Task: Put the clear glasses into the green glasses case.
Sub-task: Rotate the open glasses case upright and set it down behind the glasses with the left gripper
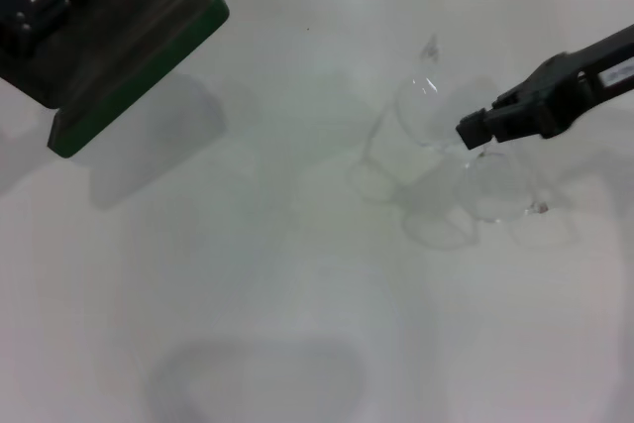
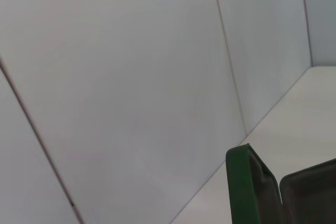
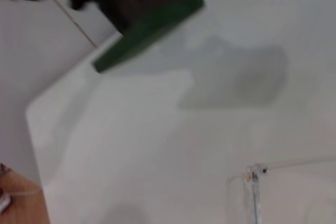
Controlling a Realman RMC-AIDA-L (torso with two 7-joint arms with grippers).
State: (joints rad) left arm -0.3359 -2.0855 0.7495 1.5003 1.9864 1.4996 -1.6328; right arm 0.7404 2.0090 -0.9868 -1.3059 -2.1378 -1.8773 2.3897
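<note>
The green glasses case (image 1: 139, 56) hangs open in the air at the far left, tilted, its dark lining showing. My left gripper (image 1: 30, 12) is shut on its left end. In the left wrist view both halves of the case (image 2: 242, 187) show close up. The right wrist view has the case (image 3: 152, 30) far off. The clear glasses (image 1: 424, 106) are off the table at the right, their shadows lying below them. My right gripper (image 1: 474, 133) is shut on them near the middle. A hinge and arm of the glasses (image 3: 253, 182) show in the right wrist view.
The white table (image 1: 248, 274) runs to a white panelled wall (image 2: 131, 77) at the back. Its left edge (image 3: 31, 124) shows in the right wrist view, with a brown surface (image 3: 18, 203) beyond it. A faint shadow lies on the table's near middle.
</note>
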